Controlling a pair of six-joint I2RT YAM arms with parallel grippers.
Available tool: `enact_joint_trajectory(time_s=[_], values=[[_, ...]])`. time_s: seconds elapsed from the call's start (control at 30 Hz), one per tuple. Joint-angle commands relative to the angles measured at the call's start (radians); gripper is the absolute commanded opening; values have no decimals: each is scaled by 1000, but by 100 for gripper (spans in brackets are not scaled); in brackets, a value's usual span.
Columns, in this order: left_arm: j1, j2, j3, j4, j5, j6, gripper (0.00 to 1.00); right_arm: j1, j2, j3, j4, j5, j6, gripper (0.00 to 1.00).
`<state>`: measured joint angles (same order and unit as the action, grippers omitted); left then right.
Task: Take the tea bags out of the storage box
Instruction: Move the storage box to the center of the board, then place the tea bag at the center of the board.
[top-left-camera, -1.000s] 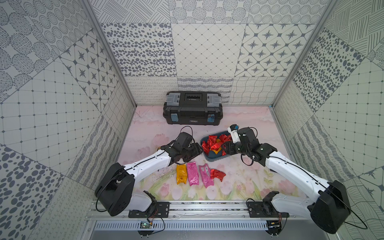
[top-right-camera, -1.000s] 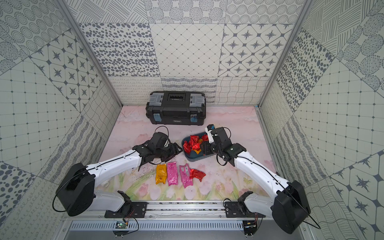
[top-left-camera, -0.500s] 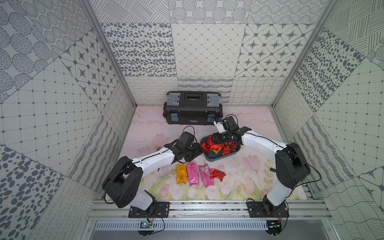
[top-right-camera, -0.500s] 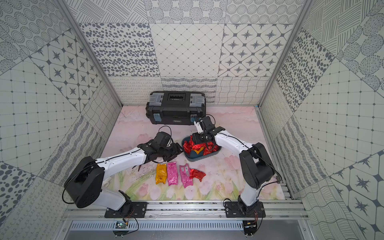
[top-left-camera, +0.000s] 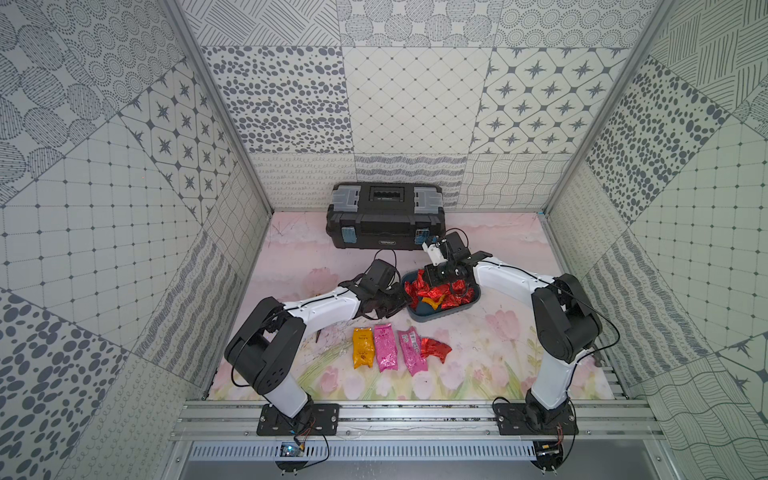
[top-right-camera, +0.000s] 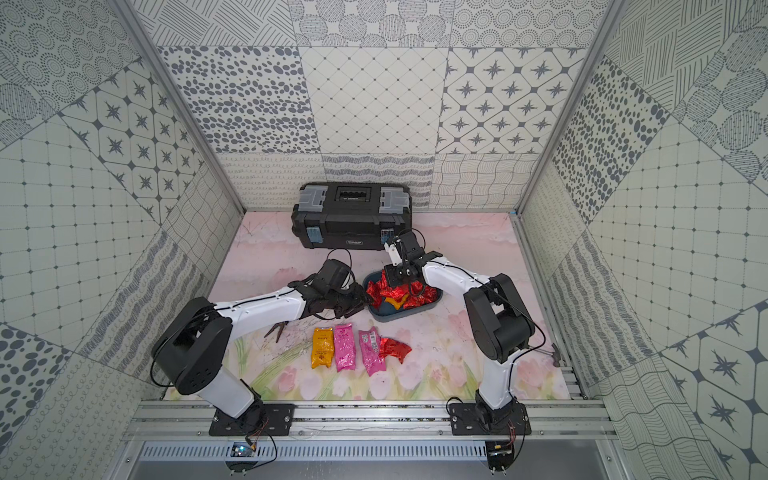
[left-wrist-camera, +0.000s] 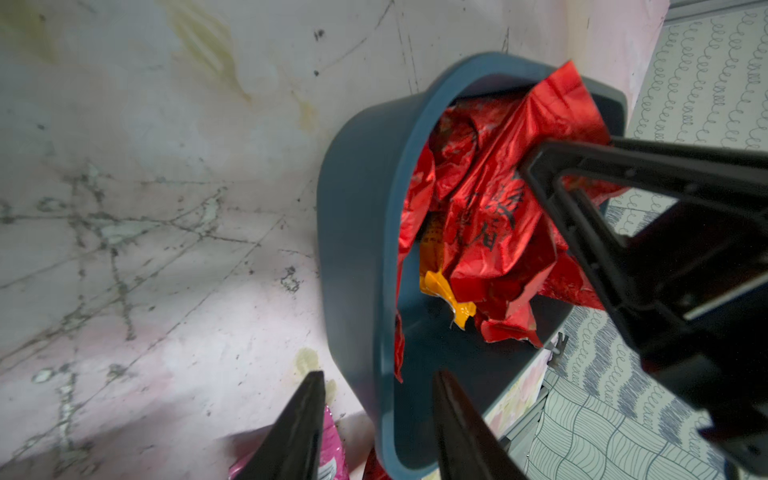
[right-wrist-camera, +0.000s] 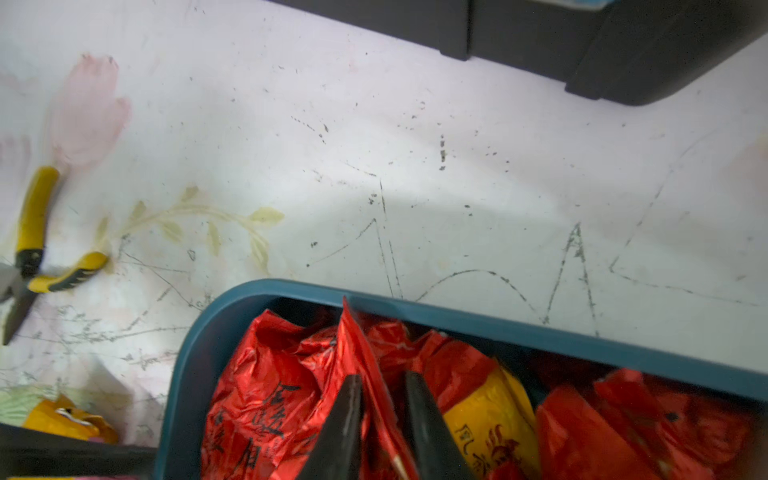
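Two hands meet at the blue box (top-left-camera: 436, 318), mid-frame in both top views. The right hand (right-wrist-camera: 383, 376), narrow, pinches the upright flap of a red tea bag (right-wrist-camera: 353, 340) inside the box. The left hand (left-wrist-camera: 378, 374), half-wide, straddles the box's left edge without visibly touching it. Other tea bags (top-left-camera: 432, 291) crowd the box. Below it, a row of four packets (top-left-camera: 385, 347) lies on open counter (top-left-camera: 498, 353). A toolbox (top-left-camera: 384, 220) stands above.

tea bags (top-left-camera: 432, 286) in storage box (top-left-camera: 432, 317), toolbox (top-left-camera: 386, 226) behind, packets (top-left-camera: 385, 353) in front, pliers (top-right-camera: 276, 330) seemingly left of those
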<state>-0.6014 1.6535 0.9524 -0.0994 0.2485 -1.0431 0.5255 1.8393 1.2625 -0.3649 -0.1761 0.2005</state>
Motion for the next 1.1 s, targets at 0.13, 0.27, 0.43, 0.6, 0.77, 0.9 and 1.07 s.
enact_joint_trajectory(time_s=[0.13,0.27,0.43,0.6,0.77,0.9,1.07], values=[[-8,78,69,35,30,31,34,-36,-132,-76,134,-6,26,10],[-19,113,111,33,27,40,30,-54,-200,-115,161,-6,44,7],[-32,164,183,11,16,65,27,-77,-296,-171,170,1,62,6],[-44,210,247,-17,7,99,27,-97,-427,-228,125,0,41,5],[-46,195,251,-37,-18,113,33,-100,-555,-268,-62,-6,28,5],[-46,119,215,-58,-78,121,43,-99,-691,-342,-204,5,97,5],[-45,7,165,-98,-164,116,50,-99,-814,-476,-286,-4,258,5]])
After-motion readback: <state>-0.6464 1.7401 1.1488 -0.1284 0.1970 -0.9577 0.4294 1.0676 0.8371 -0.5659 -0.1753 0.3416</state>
